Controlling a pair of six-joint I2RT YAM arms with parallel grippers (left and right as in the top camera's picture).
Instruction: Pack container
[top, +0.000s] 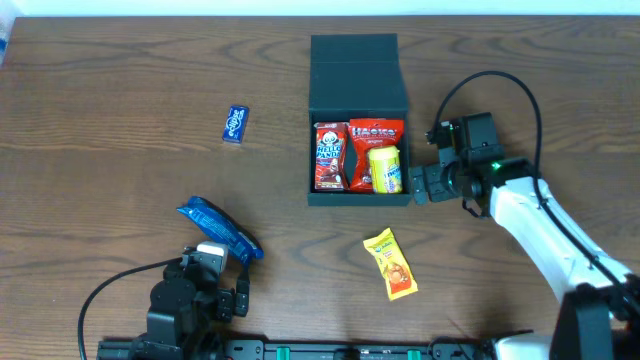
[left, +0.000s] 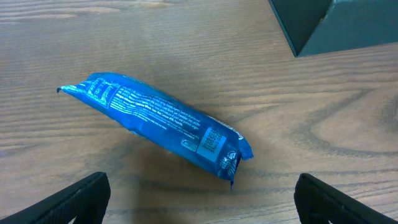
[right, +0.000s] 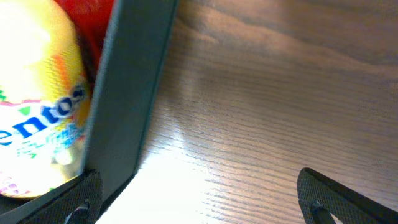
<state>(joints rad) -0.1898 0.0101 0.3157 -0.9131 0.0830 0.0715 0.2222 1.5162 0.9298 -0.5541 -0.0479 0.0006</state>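
- The container (top: 358, 198) stands open near the desk's (top: 120, 200) far edge, with three snacks (top: 330, 155) inside.
- Our right gripper (top: 420, 188), spread and empty, is just beside its right wall.
- Our left gripper (left: 199, 202), likewise spread and empty, hovers over the blue packet (left: 155, 121); we judge closing on it comes next.

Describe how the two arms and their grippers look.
The right arm has a white link, black joints, a green light and a looping black cable. The left arm is black with a white block and a curving black cable. The left gripper and right gripper have black fingers.
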